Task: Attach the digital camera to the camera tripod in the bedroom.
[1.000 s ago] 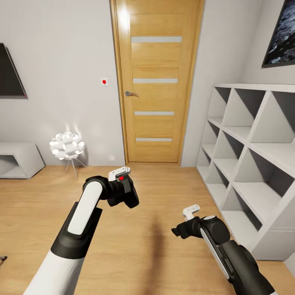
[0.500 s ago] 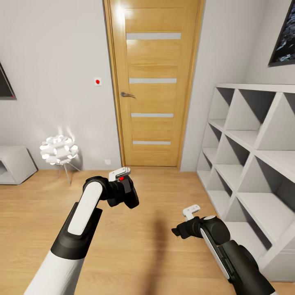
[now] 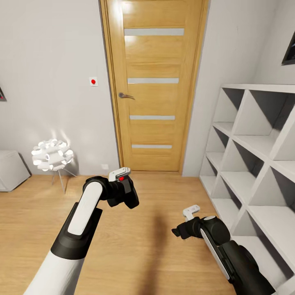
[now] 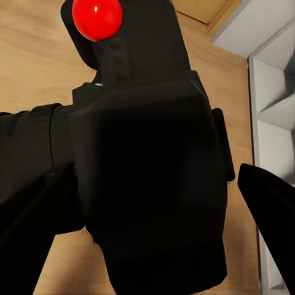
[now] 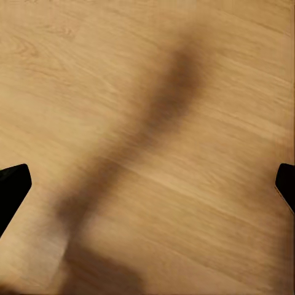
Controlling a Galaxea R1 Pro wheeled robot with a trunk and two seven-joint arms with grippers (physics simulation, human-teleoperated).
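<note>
The digital camera (image 3: 128,194), black with a small red button (image 3: 121,178) on top, hangs above the light wood floor left of centre, and my left gripper (image 3: 119,189) is shut on it. In the left wrist view the camera body (image 4: 147,184) sits between the dark fingers (image 4: 31,221), its red button (image 4: 97,17) at one edge. My right gripper (image 3: 178,232) is low at the right and open. Its fingertips (image 5: 12,187) stand wide apart over bare floor with nothing between them. The camera tripod is out of view.
A closed wooden door (image 3: 151,90) stands straight ahead in a pale grey wall. A white shelf unit (image 3: 254,164) with slanted dividers lines the right side. A white ball lamp (image 3: 50,155) on thin legs and a low grey cabinet (image 3: 9,170) are at the left.
The whole view has shifted: the lamp and cabinet slid left, the door and shelf unit look nearer. Both arms hold the same pose, the camera still in the left gripper.
</note>
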